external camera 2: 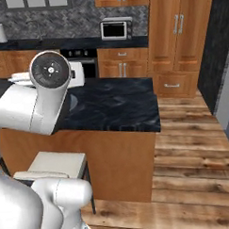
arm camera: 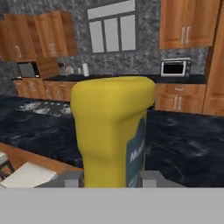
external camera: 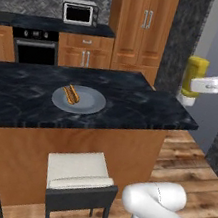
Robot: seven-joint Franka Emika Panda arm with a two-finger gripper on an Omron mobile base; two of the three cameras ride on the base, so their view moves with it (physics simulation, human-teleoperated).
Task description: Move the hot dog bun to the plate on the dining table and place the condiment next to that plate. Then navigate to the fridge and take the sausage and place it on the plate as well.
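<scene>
1. Right now my gripper [external camera: 191,85] is clenched on the yellow condiment bottle [external camera: 194,75], holding it upright in the air, off the right end of the dining table [external camera: 132,105].
2. In the hand view the bottle [arm camera: 111,131] carries a dark label with white letters on its right side; I make out "Mu" and cannot read the rest.
3. The hot dog bun [external camera: 71,94] lies on the grey plate [external camera: 89,105], near the middle of the dark marble top.
4. Bare marble stretches between the plate and the table's right edge.
5. Two stools [external camera: 79,174] stand against the near side.
</scene>
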